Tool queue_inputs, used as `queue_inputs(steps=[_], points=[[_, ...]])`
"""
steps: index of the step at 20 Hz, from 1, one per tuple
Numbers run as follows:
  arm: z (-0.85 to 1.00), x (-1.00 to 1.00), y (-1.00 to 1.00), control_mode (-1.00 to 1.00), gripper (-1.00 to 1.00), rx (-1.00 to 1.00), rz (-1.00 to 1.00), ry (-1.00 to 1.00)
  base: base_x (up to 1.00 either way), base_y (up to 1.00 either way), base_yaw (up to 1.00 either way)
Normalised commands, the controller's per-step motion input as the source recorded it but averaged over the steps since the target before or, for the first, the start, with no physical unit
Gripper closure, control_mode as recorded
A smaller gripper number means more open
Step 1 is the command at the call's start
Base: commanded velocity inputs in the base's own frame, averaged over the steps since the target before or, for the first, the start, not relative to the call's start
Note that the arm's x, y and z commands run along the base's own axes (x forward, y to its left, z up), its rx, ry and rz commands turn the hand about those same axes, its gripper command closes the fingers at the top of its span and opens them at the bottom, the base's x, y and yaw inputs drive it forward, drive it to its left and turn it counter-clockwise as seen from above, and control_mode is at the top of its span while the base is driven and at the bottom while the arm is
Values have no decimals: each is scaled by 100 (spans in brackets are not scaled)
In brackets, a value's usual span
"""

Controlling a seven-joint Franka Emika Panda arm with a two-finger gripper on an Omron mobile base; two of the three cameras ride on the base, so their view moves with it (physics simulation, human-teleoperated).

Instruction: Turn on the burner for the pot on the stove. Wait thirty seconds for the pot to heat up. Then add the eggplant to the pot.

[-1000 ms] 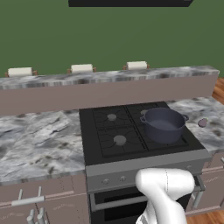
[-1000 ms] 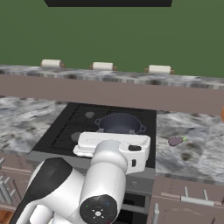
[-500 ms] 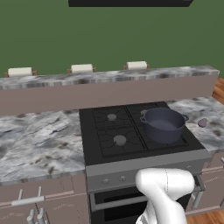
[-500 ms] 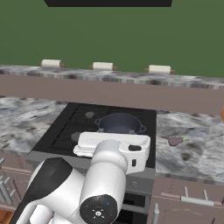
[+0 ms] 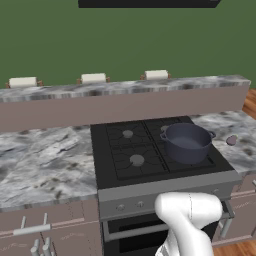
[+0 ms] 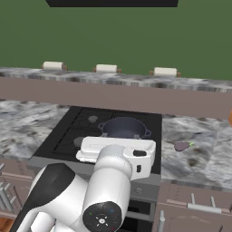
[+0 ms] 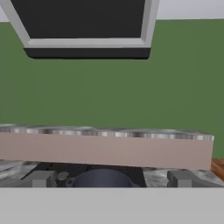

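Pot (image 5: 186, 142) sat on the stove's (image 5: 150, 155) front-right burner, eggplant (image 5: 231, 140) on the tabletop right of it. Tool (image 7: 111, 179) fingers apart, empty; it could easily twist the wrong knob.

Even, diffuse rendered lighting with no glare; soft faint shadows beneath the pot (image 5: 186, 142); hand view slightly blurred, textures coarse throughout.
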Motion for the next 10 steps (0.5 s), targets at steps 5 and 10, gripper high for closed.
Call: queue_inputs(steps=[5,10], points=[[0,0,0,-100,-100,0,0,0,0,0,0],[0,0,0,-100,-100,0,0,0,0,0,0]])
